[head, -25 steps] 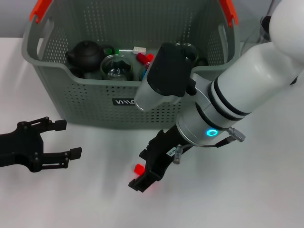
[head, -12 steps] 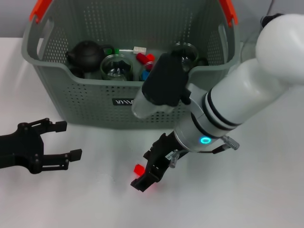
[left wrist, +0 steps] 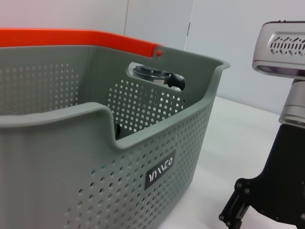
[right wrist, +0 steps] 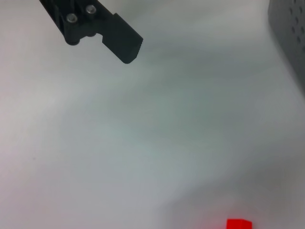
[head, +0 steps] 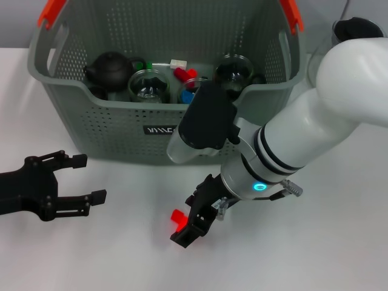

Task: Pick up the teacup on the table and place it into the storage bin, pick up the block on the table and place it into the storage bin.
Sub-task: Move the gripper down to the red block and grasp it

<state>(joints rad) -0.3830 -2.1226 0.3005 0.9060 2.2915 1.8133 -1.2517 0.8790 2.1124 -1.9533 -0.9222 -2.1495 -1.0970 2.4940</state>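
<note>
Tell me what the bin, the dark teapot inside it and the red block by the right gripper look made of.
The storage bin: matte grey-green moulded plastic, judging by its perforated walls. The teapot: probably ceramic or clay, dark with a dull sheen. The red block, beside the right gripper: likely glossy plastic, though too small to be sure.

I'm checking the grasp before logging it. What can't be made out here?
- Head view: the red block's full shape; the right gripper covers part of it.
- Right wrist view: own fingers out of frame; block cut by the edge.
- Left wrist view: storage bin contents, behind its wall.
</note>
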